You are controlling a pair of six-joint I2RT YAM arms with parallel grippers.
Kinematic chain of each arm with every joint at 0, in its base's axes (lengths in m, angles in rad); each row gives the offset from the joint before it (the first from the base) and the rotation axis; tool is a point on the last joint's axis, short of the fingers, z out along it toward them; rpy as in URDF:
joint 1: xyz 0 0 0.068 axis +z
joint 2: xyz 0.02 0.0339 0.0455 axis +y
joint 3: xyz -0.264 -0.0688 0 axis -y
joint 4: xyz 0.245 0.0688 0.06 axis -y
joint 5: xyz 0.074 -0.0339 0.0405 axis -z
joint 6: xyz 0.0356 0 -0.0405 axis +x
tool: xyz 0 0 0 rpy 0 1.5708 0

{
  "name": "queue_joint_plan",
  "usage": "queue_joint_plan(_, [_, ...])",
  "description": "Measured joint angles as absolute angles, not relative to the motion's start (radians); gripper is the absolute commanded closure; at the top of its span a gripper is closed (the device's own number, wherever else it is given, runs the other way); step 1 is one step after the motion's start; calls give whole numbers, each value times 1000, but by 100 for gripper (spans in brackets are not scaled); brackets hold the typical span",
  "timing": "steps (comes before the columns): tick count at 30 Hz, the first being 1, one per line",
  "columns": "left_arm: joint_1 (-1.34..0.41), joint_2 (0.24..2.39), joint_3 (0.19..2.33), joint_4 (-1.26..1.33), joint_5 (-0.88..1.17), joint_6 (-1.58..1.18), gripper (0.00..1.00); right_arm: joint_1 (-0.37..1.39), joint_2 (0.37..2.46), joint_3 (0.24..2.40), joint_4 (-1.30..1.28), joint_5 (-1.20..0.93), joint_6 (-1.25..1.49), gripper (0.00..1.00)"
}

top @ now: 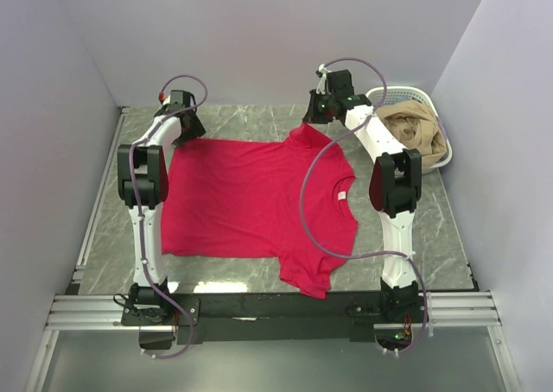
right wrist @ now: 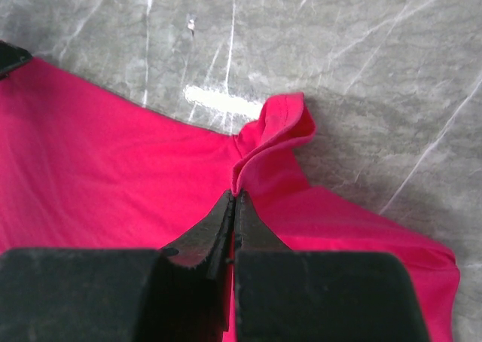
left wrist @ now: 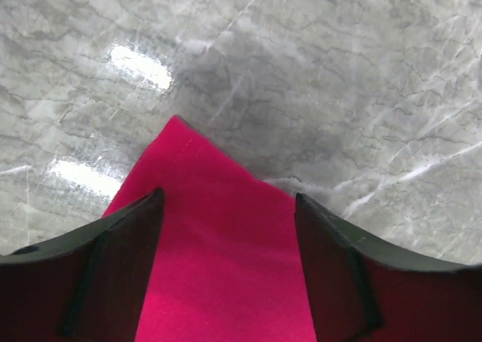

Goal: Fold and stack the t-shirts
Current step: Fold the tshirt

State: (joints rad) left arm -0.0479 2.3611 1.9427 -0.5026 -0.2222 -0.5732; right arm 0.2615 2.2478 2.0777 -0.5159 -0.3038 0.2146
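Right wrist view: your right gripper (right wrist: 234, 200) is clenched on a raised fold of the red t-shirt (right wrist: 113, 169). Your left gripper (left wrist: 230, 203) stands released, jaws apart either side of a shirt corner lying flat on the grey marble table (left wrist: 339, 78). Pale walls (top: 259, 29) enclose the table, and a white basket (top: 438, 116) of beige cloth (top: 413, 129) sits at its far right. The left arm (top: 143, 180) and right arm (top: 393, 180) both reach to the shirt's far edge.

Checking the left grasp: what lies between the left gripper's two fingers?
A corner of the red t-shirt lies on the table between the left gripper's open fingers; the left wrist view shows it.
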Motion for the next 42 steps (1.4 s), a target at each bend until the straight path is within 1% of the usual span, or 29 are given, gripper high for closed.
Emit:
queue_joint_plan(2, [-45, 2364, 1948, -512, -222, -574, 35, 262, 2248, 2070, -517, -303, 215, 100])
queue_joint_plan(3, [-44, 2367, 1953, -517, -222, -573, 42, 262, 2248, 2067, -517, -303, 214, 100])
queue_joint_plan(4, [-43, 2369, 1959, -524, -222, -573, 45, 262, 2248, 2065, -517, -303, 214, 100])
queue_joint_plan(6, [-41, 2377, 1972, -535, -222, -572, 54, 262, 2248, 2061, -516, -303, 214, 100])
queue_joint_plan(7, [-41, 2381, 1979, -541, -222, -572, 54, 262, 2248, 2060, -516, -303, 214, 100])
queue_joint_plan(8, [-39, 2384, 1983, -543, -222, -573, 59, 262, 2248, 2057, -516, -303, 214, 100])
queue_joint_plan(9, [-39, 2386, 1986, -544, -222, -571, 69, 262, 2248, 2056, -516, -302, 214, 100])
queue_joint_plan(11, [-38, 2386, 1986, -545, -220, -575, 74, 262, 2248, 2055, -516, -300, 214, 100])
queue_joint_plan(12, [-37, 2386, 1986, -546, -217, -573, 81, 262, 2248, 2055, -516, -300, 214, 100])
queue_joint_plan(13, [-37, 2386, 1986, -547, -215, -573, 81, 262, 2248, 2055, -515, -300, 214, 100])
queue_joint_plan(14, [-37, 2386, 1986, -547, -215, -573, 79, 262, 2248, 2054, -515, -300, 214, 100])
queue_joint_plan(15, [-37, 2387, 1986, -547, -213, -572, 56, 262, 2248, 2053, -513, -300, 214, 100])
queue_joint_plan(16, [-37, 2387, 1985, -547, -211, -573, 49, 262, 2248, 2053, -513, -300, 214, 100])
queue_joint_plan(17, [-37, 2387, 1985, -543, -207, -575, 45, 262, 2248, 2051, -511, -300, 214, 100])
queue_joint_plan(18, [-37, 2387, 1985, -535, -205, -575, 25, 262, 2248, 2048, -510, -300, 214, 100])
queue_joint_plan(19, [-37, 2385, 1975, -519, -202, -579, 15, 262, 2248, 2047, -509, -300, 214, 100])
queue_joint_plan(20, [-37, 2374, 1958, -496, -199, -580, 12, 262, 2248, 2045, -509, -300, 214, 100])
queue_joint_plan(21, [-39, 2362, 1941, -480, -197, -577, 6, 262, 2248, 2043, -509, -300, 214, 100])
queue_joint_plan(22, [-40, 2344, 1913, -465, -196, -582, 3, 262, 2248, 2041, -509, -300, 214, 100])
queue_joint_plan(23, [-41, 2328, 1884, -454, -200, -584, 1, 262, 2248, 2041, -509, -300, 214, 100])
queue_joint_plan(27, [-38, 2310, 1862, -449, -203, -583, 0, 262, 2248, 2041, -509, -301, 214, 100])
queue_joint_plan(32, [-20, 2346, 1953, -480, -198, -579, 1, 262, 2248, 2041, -508, -302, 214, 100])
queue_joint_plan(39, [16, 2376, 1991, -471, -181, -567, 1, 262, 2248, 2033, -502, -305, 214, 100])
queue_joint_plan(42, [28, 2413, 2023, -473, -181, -557, 3, 262, 2248, 2033, -500, -305, 215, 100])
